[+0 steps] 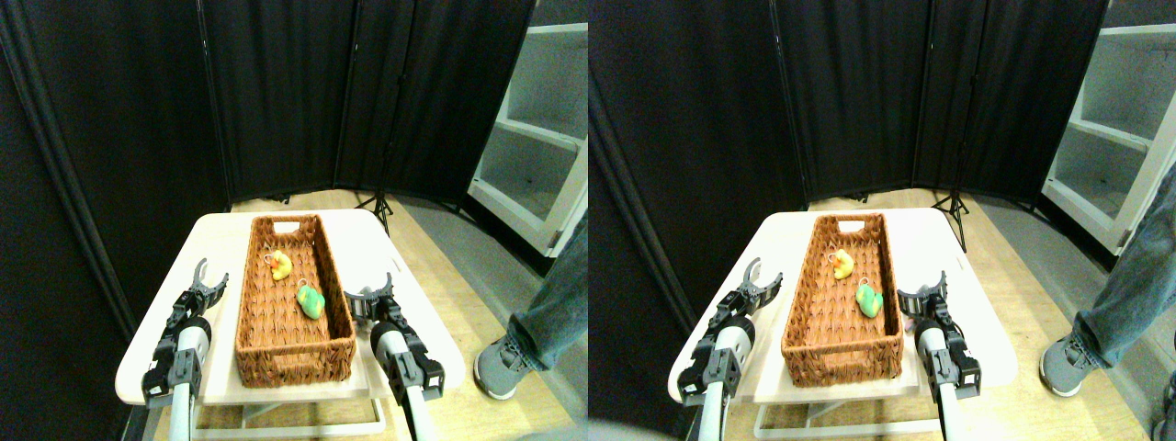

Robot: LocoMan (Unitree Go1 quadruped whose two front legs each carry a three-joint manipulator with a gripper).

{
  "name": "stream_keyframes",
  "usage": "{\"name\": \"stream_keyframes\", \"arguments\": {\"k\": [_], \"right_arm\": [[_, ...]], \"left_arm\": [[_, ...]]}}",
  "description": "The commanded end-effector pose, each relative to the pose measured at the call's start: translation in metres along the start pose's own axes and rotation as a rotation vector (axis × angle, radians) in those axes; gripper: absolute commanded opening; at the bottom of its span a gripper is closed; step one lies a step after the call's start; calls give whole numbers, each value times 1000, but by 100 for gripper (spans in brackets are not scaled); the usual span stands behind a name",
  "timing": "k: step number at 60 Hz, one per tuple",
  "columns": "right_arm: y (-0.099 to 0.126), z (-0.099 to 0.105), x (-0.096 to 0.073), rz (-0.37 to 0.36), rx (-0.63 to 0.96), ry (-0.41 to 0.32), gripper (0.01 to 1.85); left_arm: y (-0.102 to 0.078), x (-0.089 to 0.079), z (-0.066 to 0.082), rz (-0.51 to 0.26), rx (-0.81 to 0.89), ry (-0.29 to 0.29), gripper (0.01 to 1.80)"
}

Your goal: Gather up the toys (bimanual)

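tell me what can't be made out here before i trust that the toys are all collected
Stereo pair view only:
- Basket floor at the near end: the front wall hides it, so a toy could lie there unseen.
- Yellow toy and green toy: too small to tell which animals.
- Person: only a leg and shoe, cut off by the right edge.

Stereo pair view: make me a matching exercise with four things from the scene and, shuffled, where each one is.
Things:
1. yellow toy
2. green toy
3. left hand
4. person's shoe

Places:
A. on the floor, right of the table
B. in the wicker basket, nearer the robot
C. over the table, left of the basket
D. in the basket, nearer its far end

Pairs: 1-D, 2-B, 3-C, 4-A
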Motion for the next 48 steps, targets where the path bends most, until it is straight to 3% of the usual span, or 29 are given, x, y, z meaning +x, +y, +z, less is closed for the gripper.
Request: {"name": "stream_keyframes", "arguments": {"k": [1,8,10,13,18,25,31,38,42,48], "right_arm": [[-14,0,3,-66,29,-23,88],[-22,2,5,-98,57,-54,93],[-23,2,6,-94,0,-51,96],[-26,2,7,-100,76,-61,90],[-30,1,8,-106,4,-71,87],[-35,1,8,-120,150,-71,80],[-38,4,8,-117,153,-80,79],[-41,6,8,-94,197,-79,54],[-41,5,8,-113,67,-162,12],[-37,6,5,-108,0,-171,8]], "left_arm": [[-5,3,3,-23,17,-15,35],[-7,5,3,-39,24,-2,33],[-7,6,4,-43,21,3,34],[-8,6,3,-37,20,-3,34],[-9,7,3,-48,6,-1,36],[-11,8,3,-50,-20,11,38],[-11,7,3,-53,-21,8,37],[-12,7,4,-57,8,8,34],[-14,7,3,-56,-16,7,35],[-14,9,4,-60,-13,11,36]]}}
